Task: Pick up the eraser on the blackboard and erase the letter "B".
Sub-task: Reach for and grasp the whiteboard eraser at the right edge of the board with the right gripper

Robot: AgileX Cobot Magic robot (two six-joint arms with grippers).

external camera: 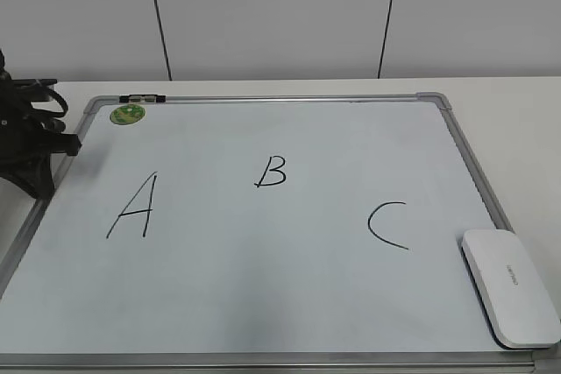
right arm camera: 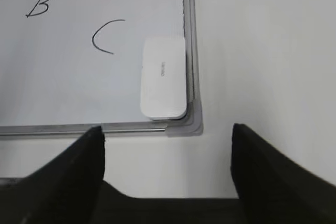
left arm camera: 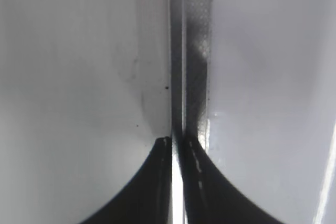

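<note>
Eraser [external camera: 510,287] lies flat in blackboard [external camera: 263,295] near-right corner, beside C, letter "B" [external camera: 271,172] well apart; likely light, rigid, smooth plastic: pinch long sides. Right hand [right arm camera: 168,135] wide open, empty, above table; left hand [left arm camera: 178,145] closed, empty

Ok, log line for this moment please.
eraser: untouched, board's near-right corner | letter B: intact | right gripper: open, short of eraser | left gripper: shut, at board's left edge
</note>
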